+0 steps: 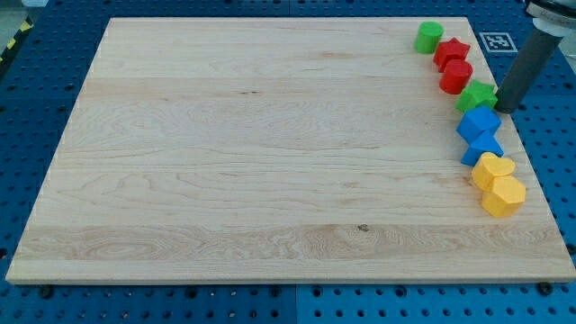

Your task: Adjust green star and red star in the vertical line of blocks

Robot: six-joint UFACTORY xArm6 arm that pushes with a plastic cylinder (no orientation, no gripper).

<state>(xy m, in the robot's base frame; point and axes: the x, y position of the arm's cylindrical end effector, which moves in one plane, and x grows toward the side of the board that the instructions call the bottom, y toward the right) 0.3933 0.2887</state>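
A line of blocks runs down the board's right side. From the top: a green round block, the red star, a red block, the green star, two blue blocks, a yellow heart-like block and a yellow hexagon. The line slants toward the view's right as it goes down. My tip is at the end of the dark rod, just right of the green star, close to it or touching it.
The wooden board lies on a blue perforated table. A black-and-white marker tag sits at the board's top right corner. The board's right edge runs close beside the blocks.
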